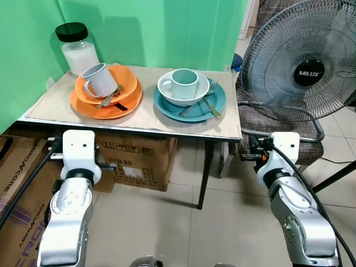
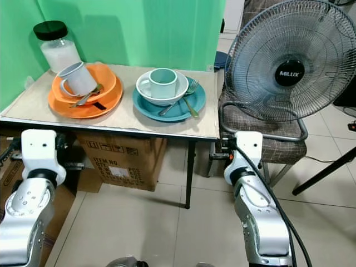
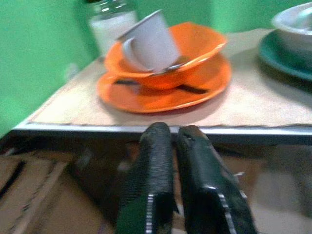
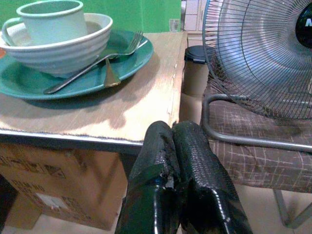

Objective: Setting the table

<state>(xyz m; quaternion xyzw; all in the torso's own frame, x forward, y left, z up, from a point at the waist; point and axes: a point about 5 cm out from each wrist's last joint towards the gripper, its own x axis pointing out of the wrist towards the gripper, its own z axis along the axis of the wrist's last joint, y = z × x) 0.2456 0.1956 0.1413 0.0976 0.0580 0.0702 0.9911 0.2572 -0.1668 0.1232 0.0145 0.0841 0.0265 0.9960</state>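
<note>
Left eye view shows the wooden-topped counter [image 1: 150,114] across the upper middle of the frame, carrying two stacks. At upper left, a flat orange plate [image 1: 105,103] holds an orange bowl [image 1: 119,80] with a grey enamel-look mug [image 1: 100,79] tipped on its side in it and cutlery [image 1: 110,97] beside it. To the right, a teal plate [image 1: 189,105] carries a white ribbed bowl [image 1: 183,92] with a pale green mug [image 1: 184,83] upright inside, and a metal fork [image 1: 207,95] and a gold-coloured utensil [image 1: 212,107] lying on the plate's rim. Behind the orange stack stands a glass jar with a black lid [image 1: 76,45]. The left pincer [image 3: 175,146] is clenched with nothing in it, above counter height before the counter edge facing the orange stack; the right pincer [image 4: 173,146] is likewise clenched and empty, in front of and higher than the counter's right corner near the grey standing fan [image 1: 303,64]. The dishes look hard, smooth and likely slippery, probably light melamine or ceramic; the stacked pieces could slide when tilted. The mugs are best taken by the rim wall or handle, the plates by their raised edges, the cutlery lifted first.
</note>
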